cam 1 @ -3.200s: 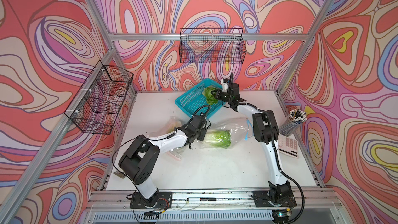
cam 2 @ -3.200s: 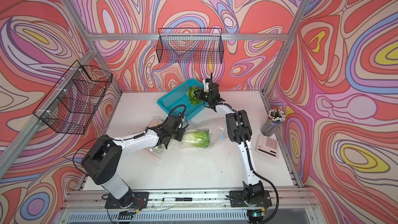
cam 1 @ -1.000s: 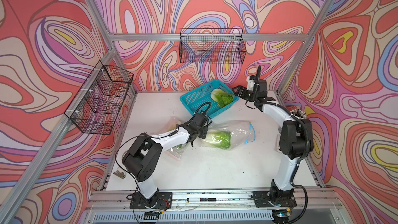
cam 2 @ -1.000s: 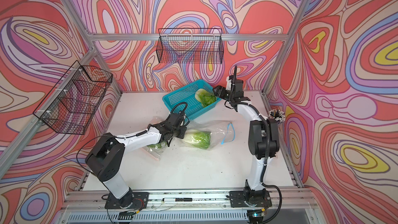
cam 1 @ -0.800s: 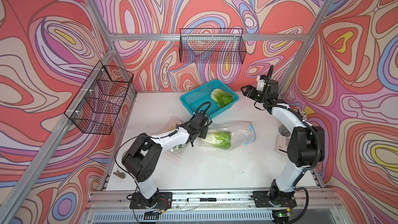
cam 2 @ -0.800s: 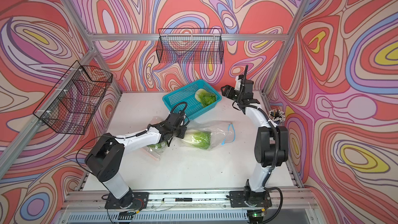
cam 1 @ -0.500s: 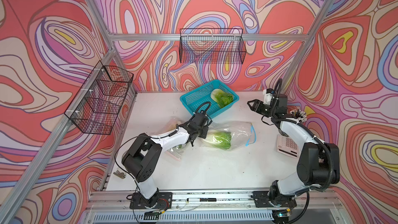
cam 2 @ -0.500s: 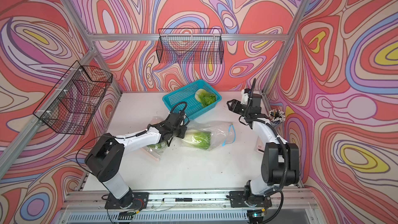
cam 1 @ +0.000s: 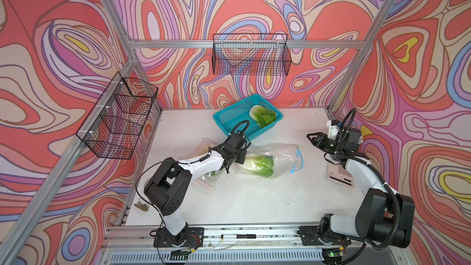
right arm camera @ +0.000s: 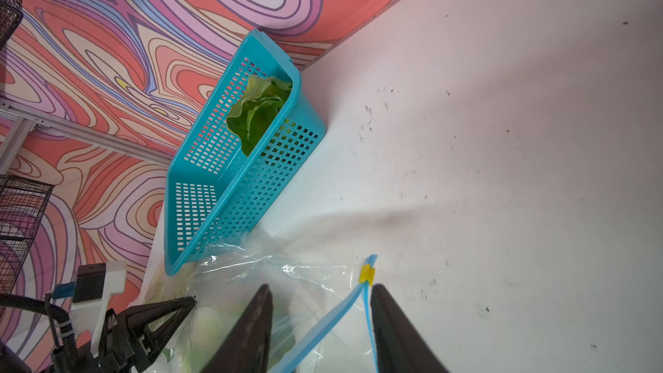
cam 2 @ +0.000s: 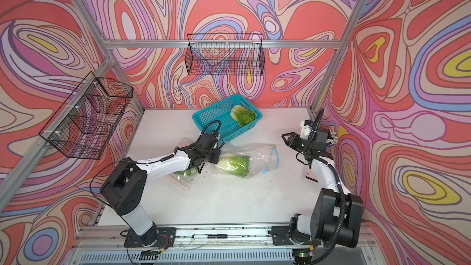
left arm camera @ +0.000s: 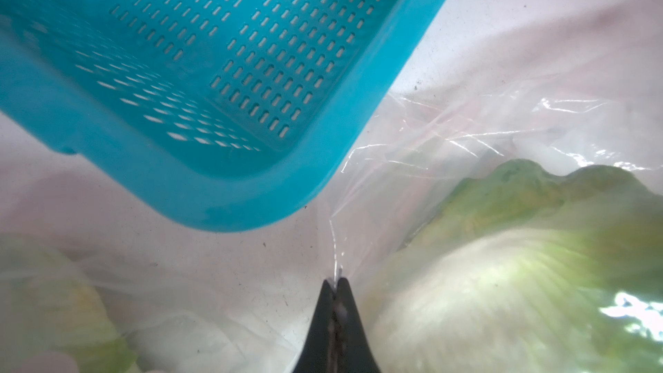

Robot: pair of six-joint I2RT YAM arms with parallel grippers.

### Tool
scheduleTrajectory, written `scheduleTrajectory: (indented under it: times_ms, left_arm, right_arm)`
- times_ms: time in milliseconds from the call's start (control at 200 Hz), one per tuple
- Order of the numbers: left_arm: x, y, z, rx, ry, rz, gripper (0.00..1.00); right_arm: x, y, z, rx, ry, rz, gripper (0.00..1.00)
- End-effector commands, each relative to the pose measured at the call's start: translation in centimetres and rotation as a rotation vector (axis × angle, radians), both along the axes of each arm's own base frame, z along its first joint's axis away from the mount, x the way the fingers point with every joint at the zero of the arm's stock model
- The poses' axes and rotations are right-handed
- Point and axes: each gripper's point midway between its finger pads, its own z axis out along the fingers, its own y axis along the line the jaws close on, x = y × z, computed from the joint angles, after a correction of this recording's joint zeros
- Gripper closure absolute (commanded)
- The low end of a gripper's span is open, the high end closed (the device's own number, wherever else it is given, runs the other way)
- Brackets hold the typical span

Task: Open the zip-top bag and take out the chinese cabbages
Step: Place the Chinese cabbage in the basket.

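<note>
Pinching the zip-top bag (cam 1: 283, 152) mid-desk (cam 1: 242, 200) with our left gripper (left arm camera: 334, 283), right gripper (right arm camera: 320, 288) spread near right edge, bagged cabbage (cam 1: 258, 165), second cabbage (cam 1: 263, 117) in back-edge basket (cam 1: 230, 119), third cabbage (cam 2: 184, 173) half hidden under our left arm (cam 1: 201, 164)

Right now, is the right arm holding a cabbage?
No: the right fingers stand apart and empty above the table, while one cabbage lies in the blue basket.

The right gripper (cam 1: 312, 138) is no longer over the teal basket (cam 1: 227, 119); it now hangs empty far off to the right, its jaws wider. The cabbage (cam 1: 263, 116) it carried now lies in the basket.
</note>
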Motion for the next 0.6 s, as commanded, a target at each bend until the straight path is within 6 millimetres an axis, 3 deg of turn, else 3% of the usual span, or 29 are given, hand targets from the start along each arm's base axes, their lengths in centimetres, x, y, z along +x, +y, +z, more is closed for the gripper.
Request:
scheduleTrajectory:
  times_ms: [0,316,596]
  left_arm:
    - [-0.1,0.1,0.6,-0.025,-0.012,0.012,1.00]
    - [-0.1,-0.2,0.7,-0.040,-0.011,0.004,1.00]
    - [-0.1,-0.5,0.5,-0.052,-0.003,0.001,1.00]
  right_arm:
    - [-2.5,1.0,-1.7,0.013,0.073,0.051,0.56]
    - [-5.7,2.7,-4.1,0.103,0.141,0.074,0.59]
    - [-6.9,4.3,-5.6,0.201,0.164,0.130,0.64]
